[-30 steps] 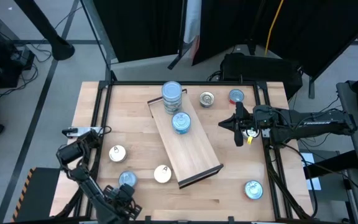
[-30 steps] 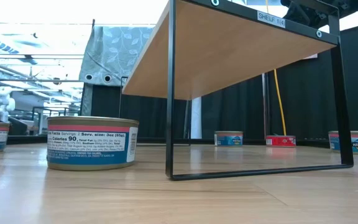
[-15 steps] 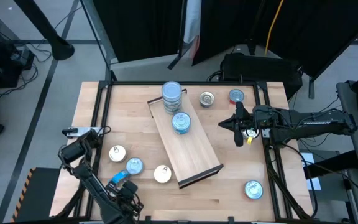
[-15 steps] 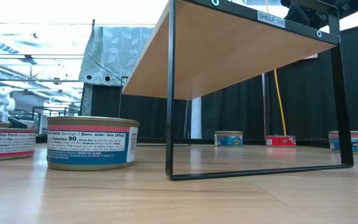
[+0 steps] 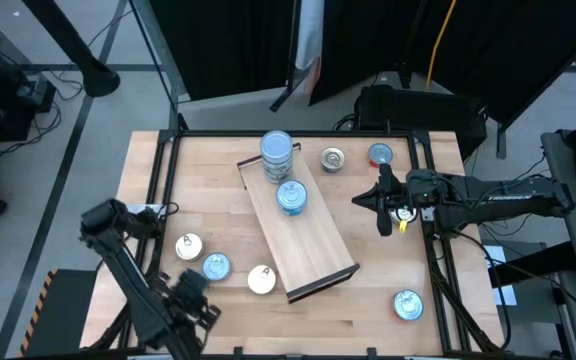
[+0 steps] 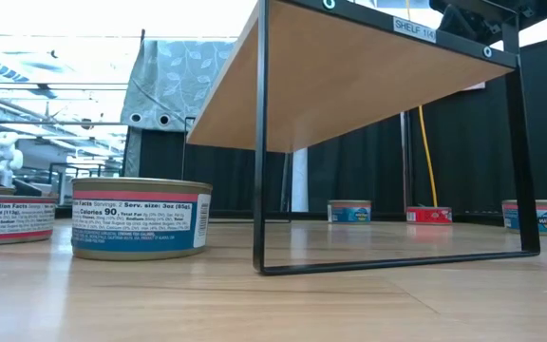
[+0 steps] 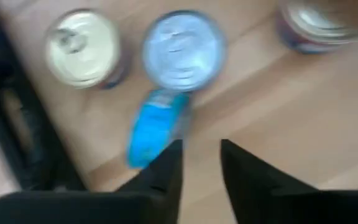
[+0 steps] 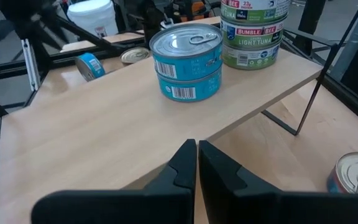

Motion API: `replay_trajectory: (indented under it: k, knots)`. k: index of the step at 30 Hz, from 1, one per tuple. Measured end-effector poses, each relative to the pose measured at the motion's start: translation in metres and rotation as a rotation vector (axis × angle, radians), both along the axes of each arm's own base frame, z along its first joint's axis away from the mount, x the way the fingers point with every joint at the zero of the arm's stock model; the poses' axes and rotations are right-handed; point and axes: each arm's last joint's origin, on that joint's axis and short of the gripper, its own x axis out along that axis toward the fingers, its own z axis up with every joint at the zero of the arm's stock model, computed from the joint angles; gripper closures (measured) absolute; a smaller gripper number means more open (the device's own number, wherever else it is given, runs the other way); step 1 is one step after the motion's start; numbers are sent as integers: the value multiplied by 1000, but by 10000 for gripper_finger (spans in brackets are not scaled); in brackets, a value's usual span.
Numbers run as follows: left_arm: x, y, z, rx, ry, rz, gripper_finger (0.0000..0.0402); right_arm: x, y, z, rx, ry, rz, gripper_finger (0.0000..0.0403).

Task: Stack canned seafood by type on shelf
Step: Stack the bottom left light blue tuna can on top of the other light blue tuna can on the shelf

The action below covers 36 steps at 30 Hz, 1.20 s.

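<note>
The shelf (image 5: 313,245) is a wood board on a black wire frame, slanting across the table's middle. A stack of green-labelled cans (image 8: 250,31) stands on its far end, with two stacked blue cans (image 8: 187,62) beside it. On the table at the near left lie a blue-topped can (image 5: 215,266) and two cream-topped cans (image 5: 188,246) (image 5: 261,279). My left gripper (image 7: 199,163) hangs open above them, and a blue can (image 7: 154,127) on its edge shows just past its fingertips. My right gripper (image 8: 196,155) is shut, right of the shelf.
More cans rest on the table: a silver one (image 5: 333,158) and a red-sided one (image 5: 380,154) at the far side, and a blue one (image 5: 408,304) at the near right. A black rail (image 5: 163,190) frames the tabletop. The low view shows a can (image 6: 141,218) beside the shelf's front leg (image 6: 260,142).
My left gripper has risen from the table and drawn away from the near edge. The blue-topped can that was by the near edge now lies farther in, between the two cream-topped cans. In the low view a red-labelled can has come in from the left.
</note>
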Motion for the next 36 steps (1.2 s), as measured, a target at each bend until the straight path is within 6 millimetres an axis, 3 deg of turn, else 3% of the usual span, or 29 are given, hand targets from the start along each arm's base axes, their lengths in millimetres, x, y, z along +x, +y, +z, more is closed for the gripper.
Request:
replay_trajectory:
  k: [7, 13, 28, 36]
  knots:
    - [-17, 24, -9, -31, 100, 15, 167, 0, 2, -1, 17, 16, 62, 394]
    - [-22, 25, -22, -46, 112, -19, 123, -2, 2, -4, 29, 44, 74, 394]
    - [-25, 29, -57, -65, 133, -133, 124, -2, 2, -5, 42, 52, 68, 394]
    - [-25, 30, -64, -69, 145, -192, 206, -2, 2, -5, 42, 53, 68, 394]
